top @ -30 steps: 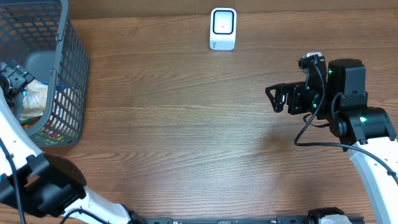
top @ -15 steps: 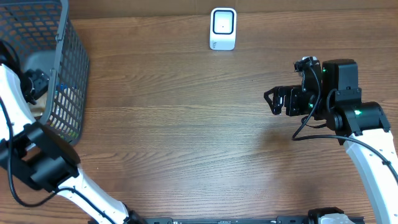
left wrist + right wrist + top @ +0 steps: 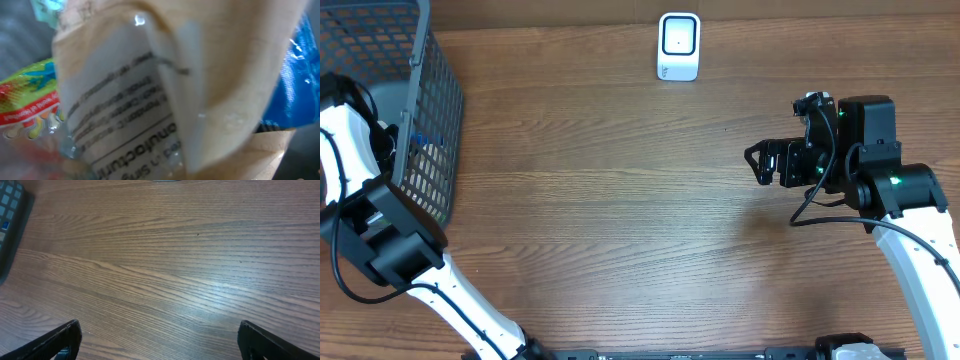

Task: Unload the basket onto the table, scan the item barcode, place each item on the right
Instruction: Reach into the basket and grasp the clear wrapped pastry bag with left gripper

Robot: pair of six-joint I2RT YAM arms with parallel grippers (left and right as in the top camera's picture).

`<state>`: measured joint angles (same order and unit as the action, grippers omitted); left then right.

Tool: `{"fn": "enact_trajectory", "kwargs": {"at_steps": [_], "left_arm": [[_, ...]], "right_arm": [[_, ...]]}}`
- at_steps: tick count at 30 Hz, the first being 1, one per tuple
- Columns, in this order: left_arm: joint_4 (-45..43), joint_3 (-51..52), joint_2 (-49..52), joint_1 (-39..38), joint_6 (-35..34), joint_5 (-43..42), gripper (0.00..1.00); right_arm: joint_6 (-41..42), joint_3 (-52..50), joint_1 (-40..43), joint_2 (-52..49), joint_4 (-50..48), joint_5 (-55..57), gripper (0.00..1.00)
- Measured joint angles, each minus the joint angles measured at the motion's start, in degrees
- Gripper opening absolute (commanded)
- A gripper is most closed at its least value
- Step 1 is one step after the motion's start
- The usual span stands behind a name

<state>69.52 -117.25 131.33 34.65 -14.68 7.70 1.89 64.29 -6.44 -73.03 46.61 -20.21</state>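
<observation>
White links (image 3: 918,272), black joints (image 3: 392,247), black right hand (image 3: 756,163), green lights (image 3: 897,181)

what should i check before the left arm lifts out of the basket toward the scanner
1. The left gripper is shut, down inside the basket: ok.
2. The tan packet is actually held: cannot tell; it fills the left wrist view and no fingers show.
3. The barcode is located: cannot tell; only blurred print on its label shows.
4. The table between basket and scanner has no obstacles: ok.
5. The right gripper is open, hovering well off the scanner: ok.
</observation>
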Motion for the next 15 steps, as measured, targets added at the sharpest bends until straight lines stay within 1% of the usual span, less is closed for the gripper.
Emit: {"fn": "enact_trajectory", "kwargs": {"at_steps": [5, 9, 12, 15], "left_arm": [[2.6, -2.3, 0.0, -0.3, -0.3, 0.0, 0.04], [6.4, -8.5, -0.9, -0.3, -0.7, 0.0, 0.04], [8.7, -14.6, -5.3, -0.3, -0.9, 0.0, 0.04], [9.2, -19.3, -12.8, -0.3, -0.8, -0.3, 0.04]], "right_arm": [[0.0, 0.0, 0.0, 0.0, 0.0, 0.0, 1.0], [0.0, 0.0, 0.0, 0.0, 0.0, 0.0, 1.0], [0.0, 0.0, 0.0, 0.0, 0.1, 0.0, 1.0], [0.0, 0.0, 0.0, 0.0, 0.1, 0.0, 1.0]]}}
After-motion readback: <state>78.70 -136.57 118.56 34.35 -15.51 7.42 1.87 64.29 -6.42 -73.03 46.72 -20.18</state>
